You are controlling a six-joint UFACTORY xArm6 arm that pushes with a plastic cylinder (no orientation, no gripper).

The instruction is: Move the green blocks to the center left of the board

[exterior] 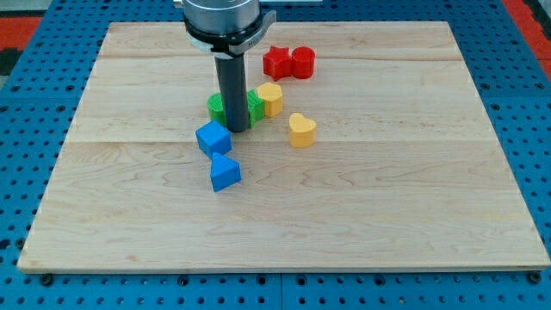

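Wooden board (362,215): my tip (238,129), fingerless, stands between two green blocks (215,107), likely light, rigid sliders; push their right faces.

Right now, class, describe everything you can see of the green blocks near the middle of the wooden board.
The green blocks look like matte plastic and lie flat on the pale wooden board, above its centre. The dark rod hides their middle, so only green edges show on either side of it; shapes cannot be made out. My tip stands right in front of them. The yellow block touches their right side, and the blue cube sits just below-left.
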